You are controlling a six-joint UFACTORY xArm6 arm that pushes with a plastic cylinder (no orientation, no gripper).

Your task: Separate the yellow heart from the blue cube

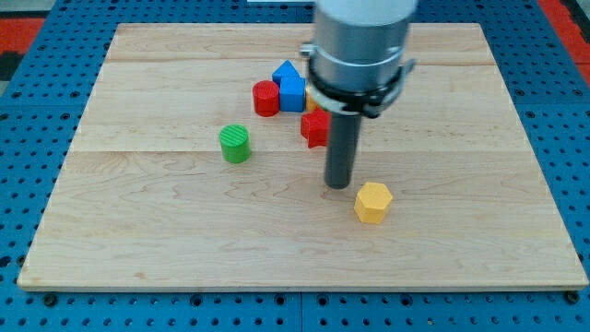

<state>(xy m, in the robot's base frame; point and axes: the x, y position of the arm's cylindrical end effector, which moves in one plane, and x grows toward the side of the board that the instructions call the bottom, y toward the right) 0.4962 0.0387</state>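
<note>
Blue cube [293,94] beside arm, my tip [338,186], jawless tool, touching nothing, near yellow hexagon [373,202]

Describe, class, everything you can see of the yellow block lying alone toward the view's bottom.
The yellow block looks like smooth, matte plastic, with a flat, roughly hexagonal top and short upright sides. It sits flat on the wooden board, apart from the other blocks. My tip stands just to its upper left, close by; whether they touch cannot be told.
</note>
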